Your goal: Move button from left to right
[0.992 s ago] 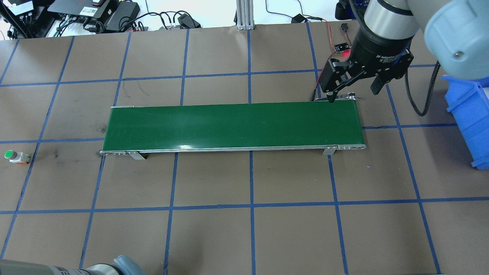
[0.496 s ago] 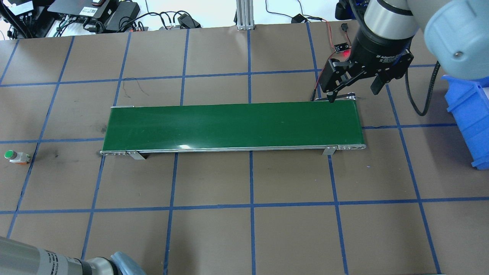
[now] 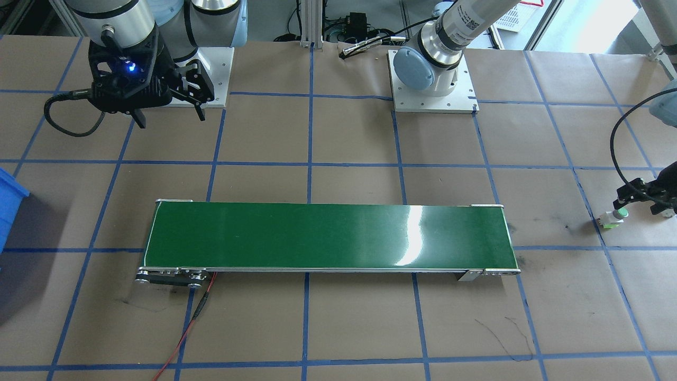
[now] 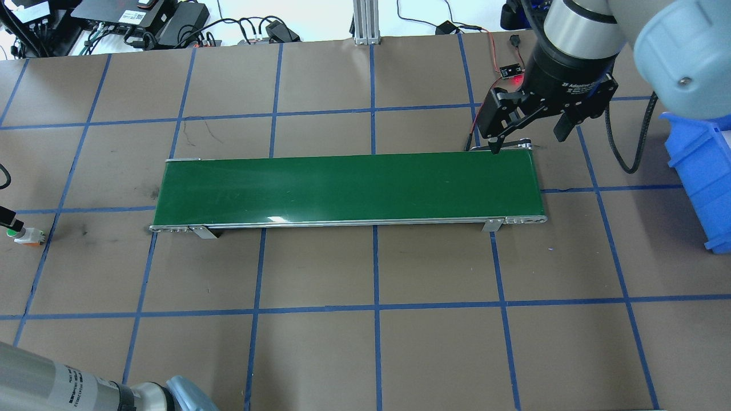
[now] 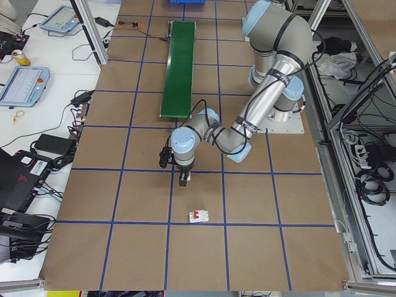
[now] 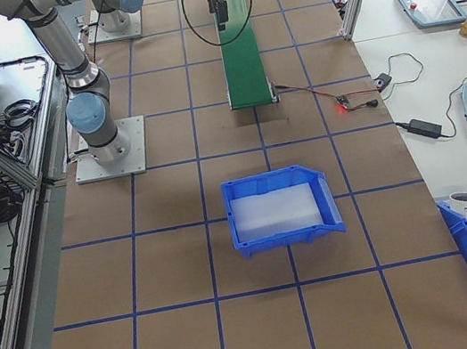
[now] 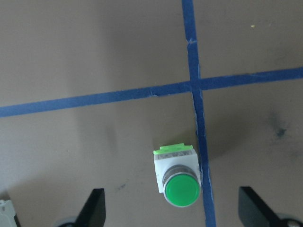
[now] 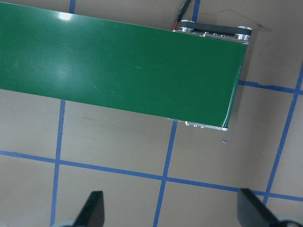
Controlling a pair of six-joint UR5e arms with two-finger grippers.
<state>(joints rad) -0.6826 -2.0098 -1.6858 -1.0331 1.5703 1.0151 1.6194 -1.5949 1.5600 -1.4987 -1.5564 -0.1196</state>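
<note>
Brown paper with a blue tape grid covers the table [image 4: 365, 354]. At its far left end, seen from overhead, the button [image 4: 23, 235] lies on the paper beside a tape line, green cap toward the edge. My left jaws [image 7: 173, 215] hang right above it, spread wide: in the left wrist view one fingertip [image 7: 94, 208] shows on each side of the button, both well clear of it, nothing held. In the front view the same jaws [image 3: 642, 198] sit just beside the button [image 3: 612, 218] without closing on it. A small white block with red parts [image 5: 198, 216] lies on the paper near my left arm in the left side view.

Across the middle runs the green belt [image 4: 348, 188], its surface bare. At its right end my right jaws [image 4: 528, 140] hover over the far corner, released and empty; the right wrist view shows both fingertips [image 8: 94, 208] apart over bare paper, the belt end beyond them. A small board with a red light [image 4: 512, 71] lies behind them, its red wire running toward the belt. Furthest right stands a blue bin [image 4: 699, 171].
</note>
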